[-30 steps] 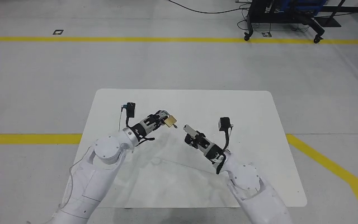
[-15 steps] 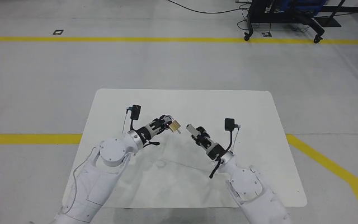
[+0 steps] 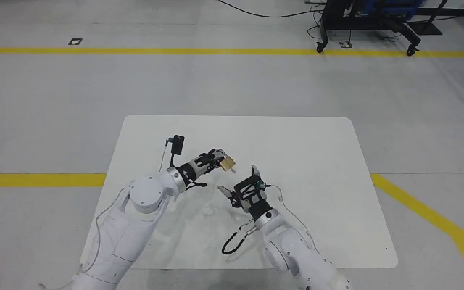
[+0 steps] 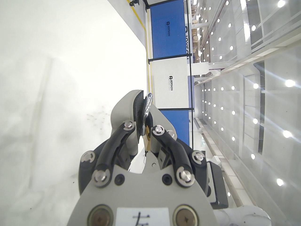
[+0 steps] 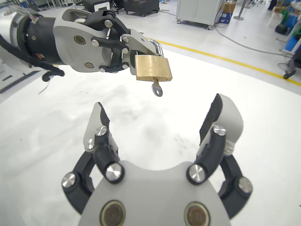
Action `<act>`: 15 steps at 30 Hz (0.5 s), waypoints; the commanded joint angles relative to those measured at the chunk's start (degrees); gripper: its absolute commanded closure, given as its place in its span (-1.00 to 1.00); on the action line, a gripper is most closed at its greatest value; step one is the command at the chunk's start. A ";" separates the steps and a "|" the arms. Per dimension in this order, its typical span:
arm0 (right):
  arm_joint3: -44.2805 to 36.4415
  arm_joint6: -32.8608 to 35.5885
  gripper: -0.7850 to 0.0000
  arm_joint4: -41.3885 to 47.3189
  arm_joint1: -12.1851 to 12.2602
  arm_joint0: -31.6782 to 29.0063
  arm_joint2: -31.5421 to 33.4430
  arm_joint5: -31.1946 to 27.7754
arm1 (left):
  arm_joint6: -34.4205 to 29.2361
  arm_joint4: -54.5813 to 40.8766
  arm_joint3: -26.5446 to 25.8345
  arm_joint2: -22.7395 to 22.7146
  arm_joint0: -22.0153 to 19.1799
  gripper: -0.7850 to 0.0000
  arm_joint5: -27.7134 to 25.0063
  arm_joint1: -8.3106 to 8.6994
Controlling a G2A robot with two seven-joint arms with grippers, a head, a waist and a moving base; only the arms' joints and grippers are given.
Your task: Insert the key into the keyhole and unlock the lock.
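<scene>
A brass padlock hangs above the white table, its silver shackle end clamped in my left gripper. A small silver key sticks out of the keyhole in the lock's underside, with nothing holding it. In the left wrist view the left gripper is shut on the shackle, and a sliver of brass shows between the fingers. My right gripper is open a short way from the key, on the robot's side of it, empty and facing it.
The table's near edge and both side edges lie well away from the grippers. A black cable loops beside the right forearm. On the floor beyond the table run yellow lines, and a dark wheeled frame stands far back.
The right gripper has swung from the lock's right side to a spot nearer the robot, turning to face the lock. The left arm with the padlock shifted slightly right, then held.
</scene>
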 commanded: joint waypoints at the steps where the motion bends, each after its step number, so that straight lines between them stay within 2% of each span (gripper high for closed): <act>1: 0.84 0.03 -0.31 -0.47 -0.31 0.81 -0.67 0.85 | -0.98 0.29 0.13 0.14 -0.15 1.00 -0.37 0.02; 10: 2.73 4.91 -0.13 -6.15 -1.26 4.41 -1.47 4.73 | -3.13 2.23 0.20 0.13 -0.26 1.00 -0.80 0.21; 15: 2.32 5.77 -0.12 -7.35 -1.49 4.49 -1.18 5.01 | -3.84 3.09 0.31 0.32 -0.38 1.00 -0.67 0.24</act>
